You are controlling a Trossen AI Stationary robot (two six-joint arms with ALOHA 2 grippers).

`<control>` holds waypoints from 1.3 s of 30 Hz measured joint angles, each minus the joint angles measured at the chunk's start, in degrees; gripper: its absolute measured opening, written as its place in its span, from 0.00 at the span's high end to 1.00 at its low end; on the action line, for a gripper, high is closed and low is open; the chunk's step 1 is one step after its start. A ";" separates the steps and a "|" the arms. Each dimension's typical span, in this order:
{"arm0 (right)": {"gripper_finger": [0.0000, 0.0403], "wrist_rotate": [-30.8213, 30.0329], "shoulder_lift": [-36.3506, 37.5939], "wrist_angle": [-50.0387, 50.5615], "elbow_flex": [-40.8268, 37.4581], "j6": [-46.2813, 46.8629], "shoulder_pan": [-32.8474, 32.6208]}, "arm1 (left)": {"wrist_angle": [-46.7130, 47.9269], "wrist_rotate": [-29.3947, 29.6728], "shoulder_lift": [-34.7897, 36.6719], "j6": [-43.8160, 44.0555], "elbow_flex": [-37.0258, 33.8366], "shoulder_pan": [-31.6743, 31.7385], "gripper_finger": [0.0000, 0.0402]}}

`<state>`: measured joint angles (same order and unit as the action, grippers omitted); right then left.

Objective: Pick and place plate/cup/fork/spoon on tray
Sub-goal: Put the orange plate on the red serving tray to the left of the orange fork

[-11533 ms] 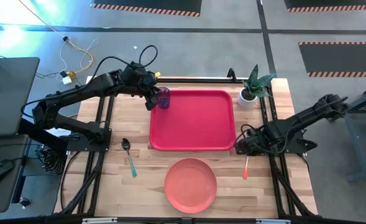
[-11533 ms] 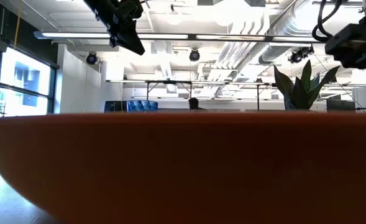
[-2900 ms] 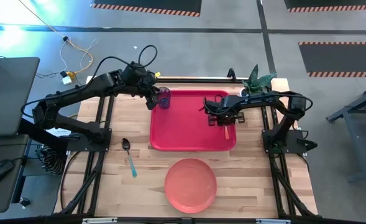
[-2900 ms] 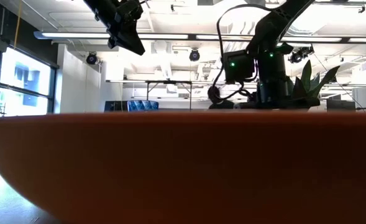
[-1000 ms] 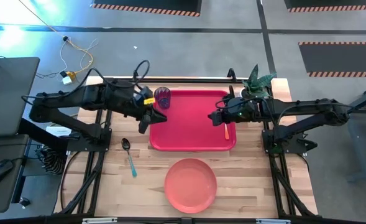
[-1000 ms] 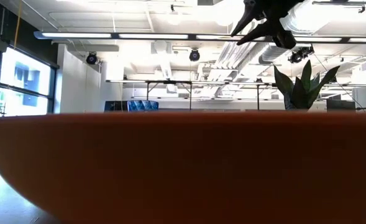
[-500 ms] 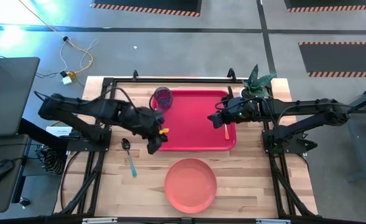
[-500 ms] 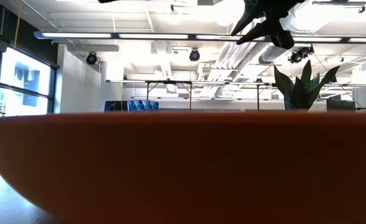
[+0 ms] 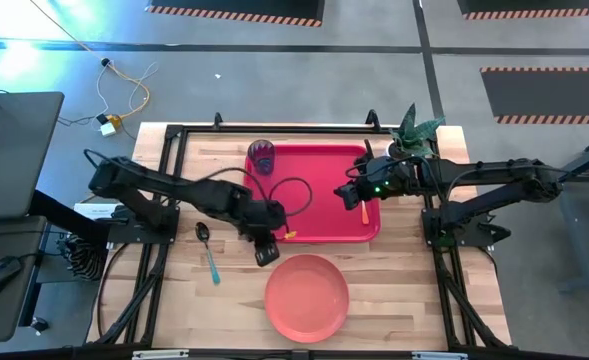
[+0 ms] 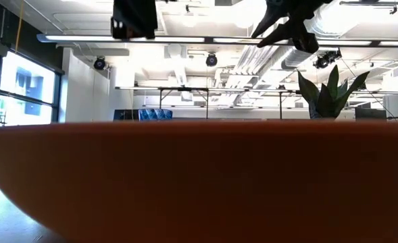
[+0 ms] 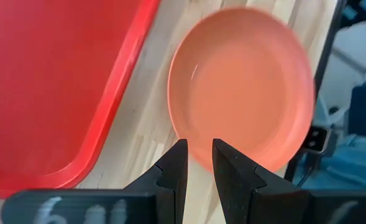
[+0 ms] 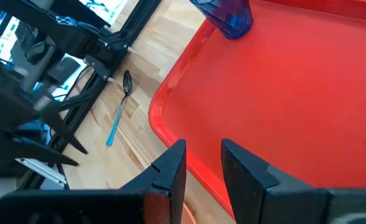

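The red tray lies at the table's far middle. On it stand the blue-purple cup, in the far left corner, and the orange-handled fork, near the right rim. The salmon plate lies on the wood near the table's front edge. The teal-handled spoon lies to its left. My left gripper hangs tipped downward over the wood between the tray's near left corner and the plate, narrowly open and holding nothing. My right gripper hovers open over the tray's right part beside the fork, also holding nothing.
A white pot with a green plant stands at the table's far right corner. The low view is mostly blocked by the plate's wall. Bare wood lies to the left and right of the plate.
My left gripper has swung from beside the cup toward the table's near edge and to the right, sinking and tipping its fingers downward, and now hangs just off the tray's near left corner by the plate. The cup stays upright on the tray.
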<state>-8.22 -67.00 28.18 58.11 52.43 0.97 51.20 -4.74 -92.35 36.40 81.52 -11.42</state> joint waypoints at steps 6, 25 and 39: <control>0.77 0.16 0.00 0.04 0.00 -0.07 -0.02 | 0.04 -2.67 -4.79 -0.54 0.00 0.15 0.84; 0.77 -1.26 0.00 0.28 0.00 -2.55 -2.58 | 1.95 -0.50 -10.04 4.01 -0.03 0.41 0.83; 0.77 -2.31 0.00 0.28 0.00 -3.44 -2.64 | -5.38 -1.29 -10.72 7.34 -0.15 -0.65 0.64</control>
<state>-10.53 -67.00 28.46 58.11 48.99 -1.67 45.82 -6.03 -103.07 43.74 81.36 -12.07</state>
